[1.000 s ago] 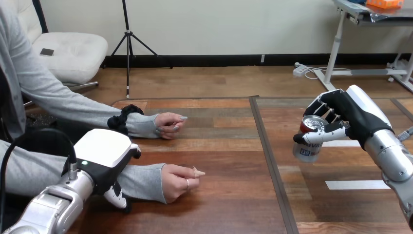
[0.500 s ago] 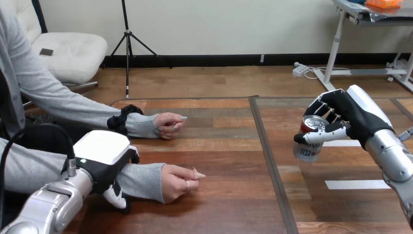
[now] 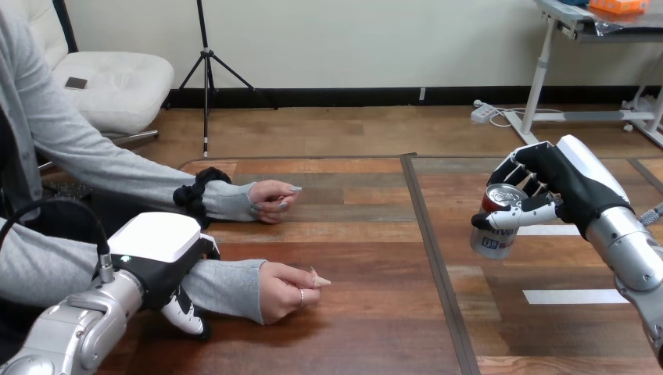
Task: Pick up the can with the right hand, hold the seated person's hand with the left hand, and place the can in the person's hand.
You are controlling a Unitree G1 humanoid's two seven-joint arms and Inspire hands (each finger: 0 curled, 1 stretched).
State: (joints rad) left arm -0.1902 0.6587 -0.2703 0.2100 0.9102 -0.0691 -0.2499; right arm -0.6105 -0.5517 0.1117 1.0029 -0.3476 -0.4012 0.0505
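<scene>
— Our right robot hand (image 3: 559,191) keeps the silver metal can (image 3: 495,226) clasped above the wooden surface (image 3: 367,328).
— Our left robot hand (image 3: 156,250), curled over the person's grey-sleeved forearm (image 3: 227,283), slips elbowward; we judge handover waits.

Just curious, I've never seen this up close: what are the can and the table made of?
The can looks like thin metal, probably aluminium: it has a shiny silver top rim and a glossy printed side. The table looks like wood or a wood-look laminate, with brown plank grain and a slight sheen; I cannot tell which.
</scene>
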